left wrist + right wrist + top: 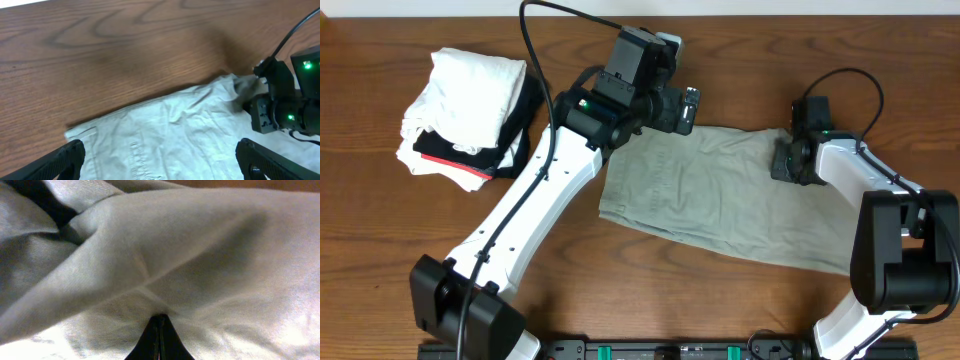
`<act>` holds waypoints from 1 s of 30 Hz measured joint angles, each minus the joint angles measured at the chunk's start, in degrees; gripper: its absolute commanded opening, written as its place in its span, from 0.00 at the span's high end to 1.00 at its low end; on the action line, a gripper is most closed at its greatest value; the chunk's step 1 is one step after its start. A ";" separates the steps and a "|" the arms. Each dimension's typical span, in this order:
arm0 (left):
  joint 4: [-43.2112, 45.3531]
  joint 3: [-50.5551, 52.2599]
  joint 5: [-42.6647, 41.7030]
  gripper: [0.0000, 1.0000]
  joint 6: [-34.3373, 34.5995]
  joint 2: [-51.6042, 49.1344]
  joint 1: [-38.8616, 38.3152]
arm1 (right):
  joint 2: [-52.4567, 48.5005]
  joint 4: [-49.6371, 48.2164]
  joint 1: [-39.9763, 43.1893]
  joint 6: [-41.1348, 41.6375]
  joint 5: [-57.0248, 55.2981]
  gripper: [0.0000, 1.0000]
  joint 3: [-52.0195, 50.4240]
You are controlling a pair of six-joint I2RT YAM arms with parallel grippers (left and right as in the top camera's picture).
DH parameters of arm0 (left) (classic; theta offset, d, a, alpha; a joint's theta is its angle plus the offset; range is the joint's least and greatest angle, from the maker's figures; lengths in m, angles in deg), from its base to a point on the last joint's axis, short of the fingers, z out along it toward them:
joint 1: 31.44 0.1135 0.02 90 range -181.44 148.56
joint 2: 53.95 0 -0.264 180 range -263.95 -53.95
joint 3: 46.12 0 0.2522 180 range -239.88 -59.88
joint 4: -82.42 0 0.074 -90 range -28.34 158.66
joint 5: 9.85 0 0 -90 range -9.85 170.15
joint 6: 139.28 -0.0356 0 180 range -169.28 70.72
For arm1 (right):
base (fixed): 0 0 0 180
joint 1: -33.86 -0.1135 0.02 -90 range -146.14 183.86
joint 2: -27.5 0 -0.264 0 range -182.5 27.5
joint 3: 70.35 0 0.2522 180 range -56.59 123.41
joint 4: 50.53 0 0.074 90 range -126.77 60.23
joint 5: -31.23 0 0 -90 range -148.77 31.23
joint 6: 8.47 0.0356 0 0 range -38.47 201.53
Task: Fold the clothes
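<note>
Right fingers point(148, 347), mostly cut off, pinch the clothes point(200, 255) filling the view.

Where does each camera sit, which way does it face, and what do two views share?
Overhead: above the table, looking down at the khaki garment, a clothes pile, the left arm and right arm.
Left wrist: on the left arm, looking across the garment; open left claw at bottom corners.
Right wrist: against the garment; shut right claw pinching it.
Shared: overhead and left wrist both show the right claw on the garment.
</note>
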 measured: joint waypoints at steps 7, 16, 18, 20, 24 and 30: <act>0.00 0.00 0.02 0.02 0.00 0.00 0.00 | -0.09 -3.43 0.00 -1.95 6.25 0.99 -0.44; 0.00 0.00 0.02 0.02 0.00 0.00 0.00 | 3.02 2.99 -0.02 -3.89 8.83 0.98 -0.22; 0.00 0.00 0.00 0.02 0.00 0.00 0.00 | 6.62 5.07 0.00 -4.00 8.85 0.96 -0.22; -0.02 0.00 0.02 0.02 0.00 0.00 0.00 | 12.04 8.09 0.07 -4.20 8.94 0.93 -0.09; -0.02 0.00 0.00 0.02 0.00 0.00 0.00 | 22.08 15.63 0.48 -4.57 9.11 0.80 0.26; 0.00 0.00 0.00 0.02 0.00 0.00 0.00 | 31.39 24.50 1.73 -4.87 9.05 0.65 0.31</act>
